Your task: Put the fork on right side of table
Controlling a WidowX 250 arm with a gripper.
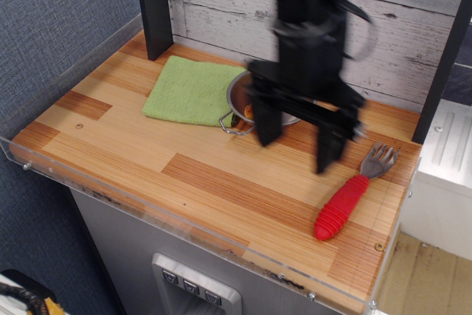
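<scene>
The fork (344,204) lies flat on the right side of the wooden table (184,167), with its ribbed red handle toward the front edge and its silver tines (378,158) toward the back. My gripper (298,138) is open and empty. It hangs above the table to the left of the fork, clear of it, with its fingers (330,147) spread wide. The gripper looks motion-blurred.
A metal pan (237,94) holding an orange item stands behind the gripper, mostly hidden by it. A green cloth (190,90) lies at the back left. A dark post (155,9) stands at the back. A clear acrylic rim (184,234) edges the table.
</scene>
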